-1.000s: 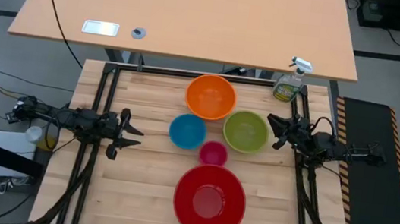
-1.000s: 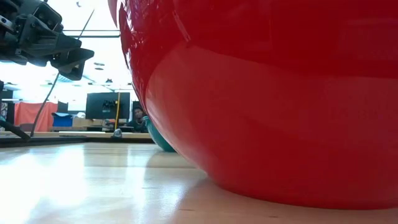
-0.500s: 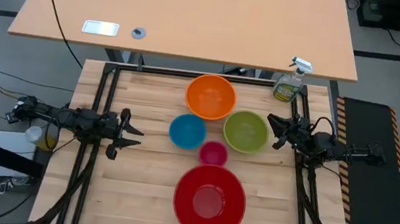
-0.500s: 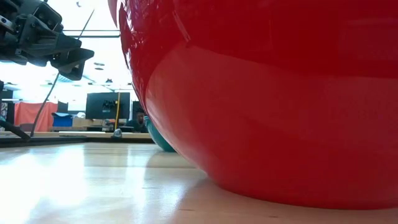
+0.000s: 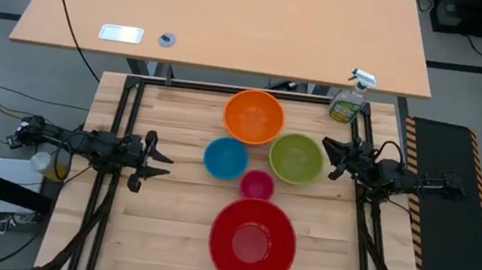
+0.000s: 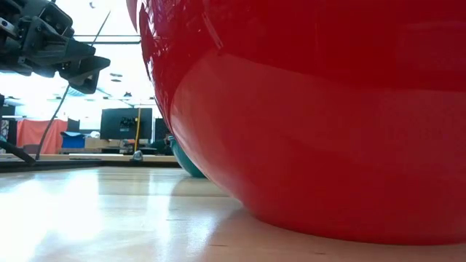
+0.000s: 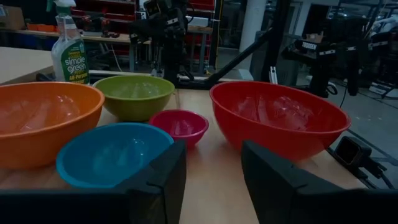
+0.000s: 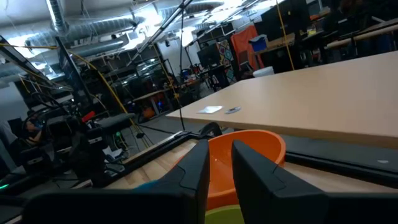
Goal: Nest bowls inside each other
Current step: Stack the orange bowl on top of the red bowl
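Five bowls stand upright on their bases on the wooden table [image 5: 167, 209], none inside another: orange [image 5: 254, 116] at the far side, olive-green [image 5: 296, 157], blue [image 5: 225, 158], small pink [image 5: 257, 185] in the middle, and large red [image 5: 252, 241] nearest. My left gripper [image 5: 162, 164] hovers level at the table's left edge, open and pointing at the bowls [image 7: 213, 180]. At the right edge, beside the green bowl, my right gripper [image 5: 330, 158] hovers with a narrow gap between its fingers [image 8: 221, 168]. Both hold nothing.
A green spray bottle [image 5: 350, 98] stands at the table's far right corner. A second tabletop [image 5: 228, 14] lies beyond the far edge. Bare wood lies left of the bowls. In the low view the red bowl [image 6: 313, 109] fills most of the picture.
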